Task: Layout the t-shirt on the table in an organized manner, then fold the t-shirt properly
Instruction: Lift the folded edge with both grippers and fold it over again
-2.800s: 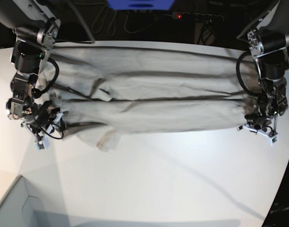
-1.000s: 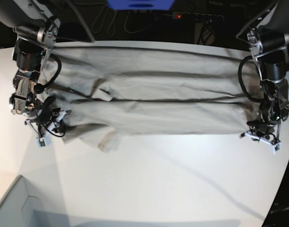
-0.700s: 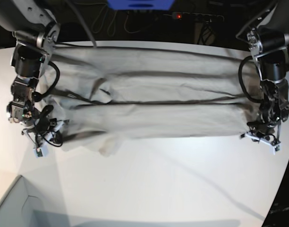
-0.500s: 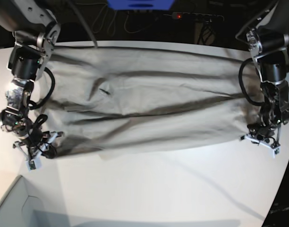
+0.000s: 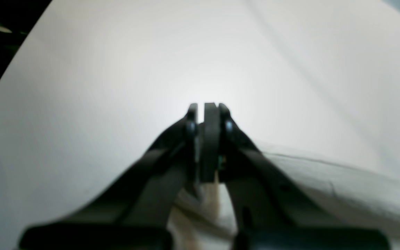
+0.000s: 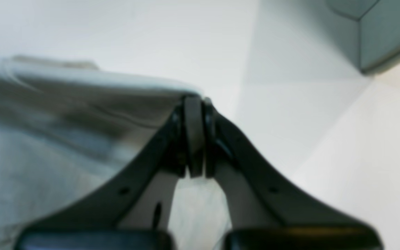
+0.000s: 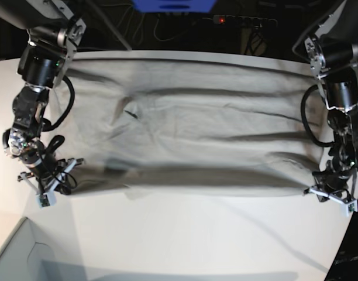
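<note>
The light grey-beige t-shirt point(image 7: 185, 134) lies spread wide across the white table point(image 7: 185, 240), with long shallow creases running left to right. Its near edge stretches between my two grippers. On the base view's left, my right gripper point(image 7: 50, 188) is shut on the near left corner. The right wrist view shows the cloth point(image 6: 64, 104) running up into the closed tips of the right gripper point(image 6: 193, 104). On the base view's right, my left gripper point(image 7: 328, 198) is shut on the near right corner. In the left wrist view, cloth point(image 5: 342, 187) trails behind the shut left gripper point(image 5: 207, 109).
A pale box corner point(image 7: 15, 257) sits at the near left of the table and also shows in the right wrist view point(image 6: 377, 31). Cables and a power strip point(image 7: 237, 20) lie beyond the curved far edge. Bare tabletop stretches in front of the shirt.
Both grippers have moved toward the near edge, drawing the shirt's near edge with them. The bunched folds have opened out and the shirt lies wider and flatter.
</note>
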Robot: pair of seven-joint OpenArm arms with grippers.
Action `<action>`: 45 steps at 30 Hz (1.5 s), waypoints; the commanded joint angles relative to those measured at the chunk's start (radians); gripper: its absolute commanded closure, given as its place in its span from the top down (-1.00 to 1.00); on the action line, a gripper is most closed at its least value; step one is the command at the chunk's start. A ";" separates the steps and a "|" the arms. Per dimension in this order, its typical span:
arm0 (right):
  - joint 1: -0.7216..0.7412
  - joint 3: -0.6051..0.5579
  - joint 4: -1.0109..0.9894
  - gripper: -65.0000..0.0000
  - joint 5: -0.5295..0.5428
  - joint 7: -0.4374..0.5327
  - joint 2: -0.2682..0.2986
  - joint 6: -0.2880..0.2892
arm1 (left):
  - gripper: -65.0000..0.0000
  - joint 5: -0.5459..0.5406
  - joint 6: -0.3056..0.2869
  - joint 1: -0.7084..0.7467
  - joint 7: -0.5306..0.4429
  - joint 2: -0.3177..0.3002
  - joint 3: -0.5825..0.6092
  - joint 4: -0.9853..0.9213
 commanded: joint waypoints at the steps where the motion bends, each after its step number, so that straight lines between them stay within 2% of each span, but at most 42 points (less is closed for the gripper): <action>1: 0.015 0.002 0.036 -1.00 0.018 0.027 0.008 -0.001 | -1.00 -0.007 -0.002 -0.025 -0.025 -0.016 -0.004 0.019; 5: -0.034 0.003 0.093 -1.00 0.018 0.028 -0.012 -0.001 | -1.00 -0.011 -0.002 -0.029 -0.027 -0.016 -0.004 0.019; 11: -0.108 0.057 0.173 -1.00 0.018 0.030 -0.052 -0.001 | -1.00 -0.133 -0.002 -0.022 -0.027 -0.026 -0.004 0.019; 16: -0.168 0.068 0.183 -1.00 0.018 0.031 -0.060 -0.001 | -1.00 -0.199 -0.002 0.022 -0.027 -0.027 -0.003 0.023; 20: -0.209 0.094 0.211 -1.00 0.072 0.031 -0.060 -0.001 | -1.00 -0.234 -0.002 0.103 -0.028 -0.027 -0.003 0.118; 27: -0.272 0.097 0.240 -1.00 0.083 0.031 -0.064 -0.001 | -1.00 -0.248 -0.002 0.246 -0.028 -0.020 -0.006 0.287; 32: -0.324 0.097 0.269 -1.00 0.149 0.031 -0.046 -0.001 | -1.00 -0.248 -0.002 0.304 -0.028 -0.020 -0.007 0.319; 37: -0.383 0.097 0.346 -1.00 0.204 0.031 -0.046 -0.001 | -1.00 -0.248 -0.002 0.340 -0.027 0.007 -0.104 0.358; 45: -0.424 0.097 0.351 -1.00 0.213 0.031 -0.044 -0.001 | -1.00 -0.248 -0.002 0.400 -0.025 0.010 -0.122 0.396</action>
